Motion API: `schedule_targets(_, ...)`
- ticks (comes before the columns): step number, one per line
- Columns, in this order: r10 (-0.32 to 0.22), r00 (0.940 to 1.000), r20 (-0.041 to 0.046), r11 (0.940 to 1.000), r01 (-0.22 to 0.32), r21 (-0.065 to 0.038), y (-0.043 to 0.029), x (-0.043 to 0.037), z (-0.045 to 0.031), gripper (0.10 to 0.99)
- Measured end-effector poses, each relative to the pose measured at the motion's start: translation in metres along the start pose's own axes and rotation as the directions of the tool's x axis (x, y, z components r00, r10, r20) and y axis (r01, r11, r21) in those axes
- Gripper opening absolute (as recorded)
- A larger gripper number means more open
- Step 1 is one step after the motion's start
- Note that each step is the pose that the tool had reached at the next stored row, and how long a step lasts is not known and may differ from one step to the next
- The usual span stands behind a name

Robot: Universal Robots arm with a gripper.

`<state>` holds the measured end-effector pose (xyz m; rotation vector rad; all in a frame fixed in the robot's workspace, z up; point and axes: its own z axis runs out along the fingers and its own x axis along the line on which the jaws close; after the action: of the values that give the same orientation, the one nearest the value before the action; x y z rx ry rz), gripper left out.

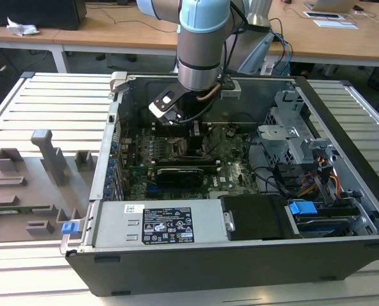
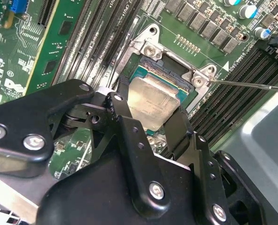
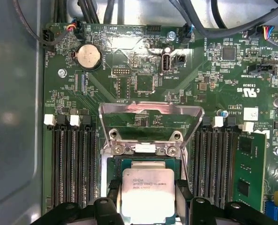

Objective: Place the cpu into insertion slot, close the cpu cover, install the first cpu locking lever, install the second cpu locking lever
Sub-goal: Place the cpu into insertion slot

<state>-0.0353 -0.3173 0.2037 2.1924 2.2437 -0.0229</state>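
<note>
Over the insertion slot (image 2: 153, 74), at about eleven o'clock from the middle of the open computer case (image 1: 240, 264) in the exterior view, my gripper (image 2: 148, 110) pinches the cpu (image 3: 147, 192). My fingers (image 2: 122, 117) press on two opposite edges of it. I cannot tell whether the chip is seated or just above the pin field. The cpu cover (image 3: 150, 108) stands raised on its hinge beyond the slot, and one locking lever (image 2: 251, 85) juts free.

Hazards, as I judge them:
- **Skewed chip:** a cpu let go out of square with the slot could bend pins.
- **Snagging:** my fingers sit close to the slot's rim and could catch on it.
- **Loose cover:** the raised cover could drop onto chip or fingers if jolted.

Writing: there is dark print on the cpu's metal top, white lettering across the green board, and a label (image 1: 170, 224) on the grey box at six o'clock. I leave all of it unread.
</note>
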Motion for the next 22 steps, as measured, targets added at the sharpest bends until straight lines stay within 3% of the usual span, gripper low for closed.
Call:
schedule_targets(14, 0.006, 1.0000, 0.0000, 1.0000, -0.006, 0.000, -0.0010, 0.0031, 0.0045, 0.541)
schedule_targets(16, 0.006, 1.0000, -0.0006, 1.0000, -0.006, 0.000, -0.0009, 0.0032, 0.0047, 0.553)
schedule_targets(17, 0.006, 1.0000, -0.0003, 1.0000, -0.006, 0.000, -0.0010, 0.0031, 0.0046, 0.616)
schedule_targets(20, 0.006, 1.0000, 0.0001, 1.0000, -0.006, 0.000, -0.0010, 0.0031, 0.0045, 0.616)
schedule_targets(21, 0.006, 1.0000, 0.0003, 1.0000, -0.006, 0.000, -0.0010, 0.0030, 0.0033, 0.616)
schedule_targets(22, 0.006, 1.0000, 0.0001, 1.0000, -0.006, 0.000, -0.0011, 0.0030, -0.0047, 0.616)
